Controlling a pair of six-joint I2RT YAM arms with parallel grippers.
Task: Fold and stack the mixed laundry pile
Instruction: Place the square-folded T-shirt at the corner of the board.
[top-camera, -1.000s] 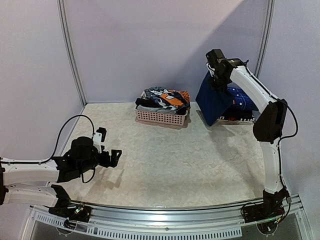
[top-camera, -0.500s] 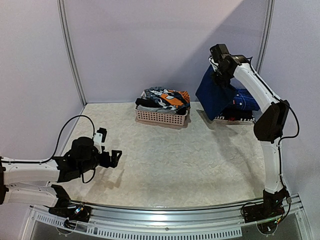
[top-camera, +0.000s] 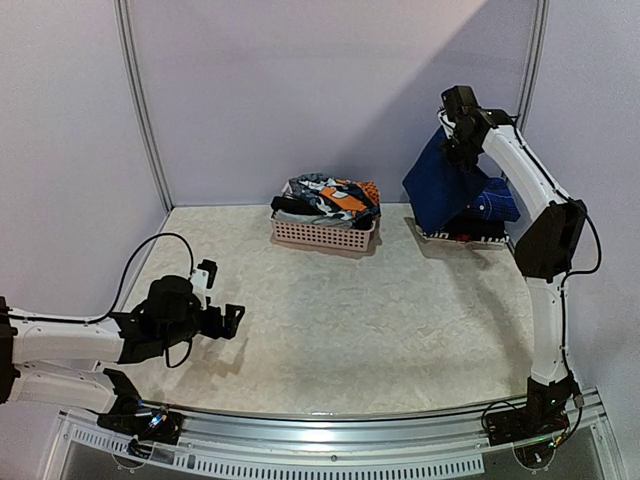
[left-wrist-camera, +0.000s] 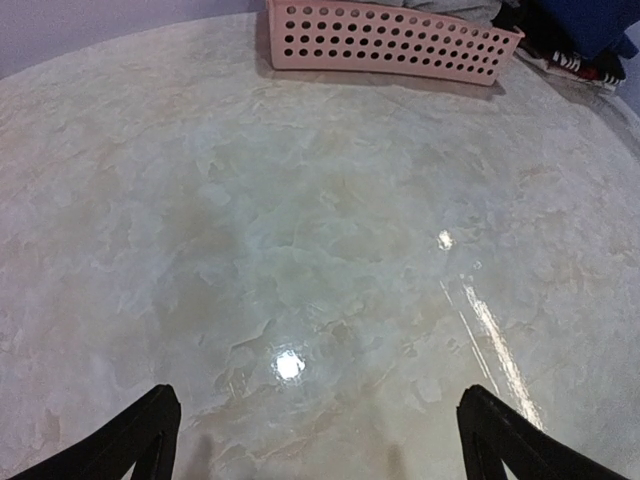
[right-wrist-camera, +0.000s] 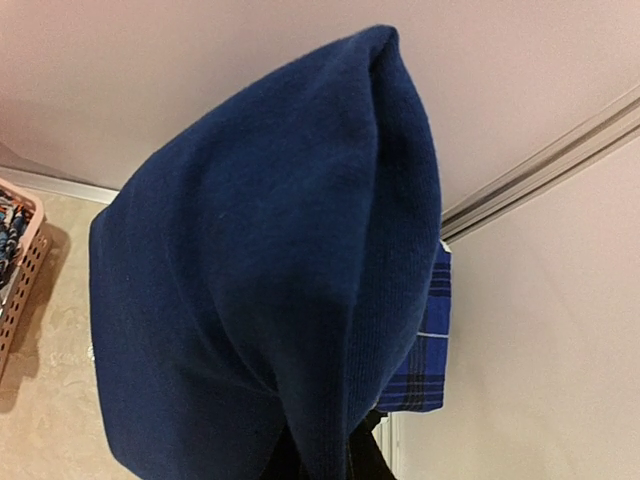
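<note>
Mixed laundry pile (top-camera: 325, 195) sits heaped in the pink basket (top-camera: 322, 236) at the back of the table (top-camera: 380, 320), orange, black and white cloth spilling over the rim. Over on the far right, the right gripper (top-camera: 458, 148) is up high near the wall, jaws pinched tight on the top edge of a navy garment (top-camera: 440, 190). The cloth hangs down from that pinch in a loose drape, its lower edge down at the table by the back right corner. From the right wrist camera the navy garment (right-wrist-camera: 270, 260) fills the middle of the view, bunched into a soft peak, with a blue plaid piece (right-wrist-camera: 425, 350) peeking out behind it and a sliver of the basket (right-wrist-camera: 20, 270) at the left edge. Under and behind the hanging cloth lies a low stack: the plaid piece (top-camera: 497, 200) on top, a black-and-white striped piece (top-camera: 470, 238) at the bottom. The left gripper (top-camera: 222, 297) hovers low over bare tabletop at the near left, jaws spread wide, holding nothing. Its fingertips (left-wrist-camera: 135, 435) frame the marbled surface in the left wrist view, the basket (left-wrist-camera: 390, 45) well ahead.
</note>
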